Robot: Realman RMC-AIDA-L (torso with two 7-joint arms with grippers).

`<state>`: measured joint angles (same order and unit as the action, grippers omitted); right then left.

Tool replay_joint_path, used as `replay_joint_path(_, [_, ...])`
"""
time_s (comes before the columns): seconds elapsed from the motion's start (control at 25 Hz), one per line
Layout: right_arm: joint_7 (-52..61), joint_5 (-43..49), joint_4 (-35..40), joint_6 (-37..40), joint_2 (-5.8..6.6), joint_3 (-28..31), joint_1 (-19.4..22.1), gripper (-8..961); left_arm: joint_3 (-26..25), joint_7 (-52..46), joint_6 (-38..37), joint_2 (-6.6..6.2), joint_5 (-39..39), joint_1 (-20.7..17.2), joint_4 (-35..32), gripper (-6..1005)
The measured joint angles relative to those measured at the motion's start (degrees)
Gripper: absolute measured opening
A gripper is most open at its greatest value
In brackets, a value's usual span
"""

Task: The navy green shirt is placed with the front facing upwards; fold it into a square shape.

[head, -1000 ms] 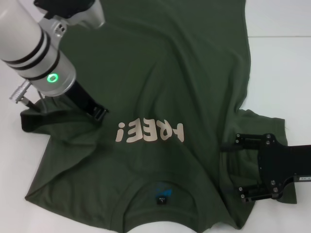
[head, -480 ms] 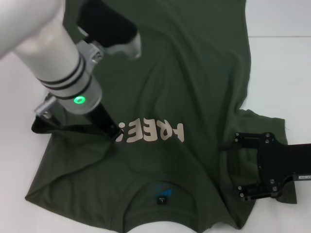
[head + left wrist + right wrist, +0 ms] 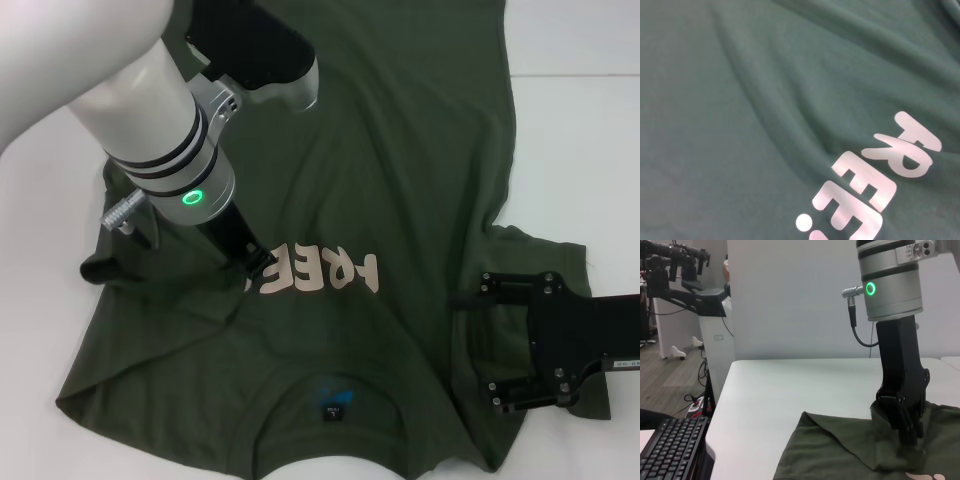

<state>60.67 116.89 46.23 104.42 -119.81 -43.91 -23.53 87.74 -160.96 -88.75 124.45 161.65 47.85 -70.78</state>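
Observation:
The navy green shirt [image 3: 400, 150] lies spread on the table, its pale "FREE!" lettering [image 3: 330, 272] upside down to me and its neck label [image 3: 330, 408] near the front edge. My left gripper [image 3: 255, 268] is low over the chest at the lettering's left end. It is shut on a pinch of the shirt's left-sleeve cloth, which trails back in a fold [image 3: 110, 265]. The right wrist view shows the left gripper [image 3: 910, 442] with cloth [image 3: 840, 450] rising into it. The left wrist view holds only cloth [image 3: 740, 125] and lettering [image 3: 875, 185]. My right gripper [image 3: 478, 350] rests open over the right sleeve.
The white table [image 3: 580, 120] shows bare around the shirt at the right and left. In the right wrist view, beyond the table's edge [image 3: 725, 405], stand a keyboard [image 3: 670, 450] and a rack of equipment [image 3: 685, 270].
My left gripper has moved right toward the shirt's middle, dragging the sleeve fold with it and now covering the lettering's exclamation mark. The right arm has stayed put.

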Motion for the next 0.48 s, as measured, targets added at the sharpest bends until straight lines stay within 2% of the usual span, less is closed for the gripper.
replay_joint_path(0.12, [0.0,0.0,0.0,-0.1,0.01,0.0,0.0,847,0.3,-0.6,0.0,-0.01,0.5,-0.1,0.1,63])
replay_joint_path(0.2, [0.0,0.0,0.0,-0.1,0.01,0.0,0.0,846,0.2,-1.1,0.0,-0.06,1.2,-0.3,-0.1,296])
replay_joint_path(0.28, [0.0,0.0,0.0,-0.1,0.01,0.1,0.1,846,-0.5,-1.5,0.3,-0.09,1.9,-0.7,-0.9,364])
replay_joint_path(0.48, [0.0,0.0,0.0,0.0,0.17,0.1,0.3,844,-6.0,-1.9,-0.5,-0.65,2.1,-1.8,-2.7,521])
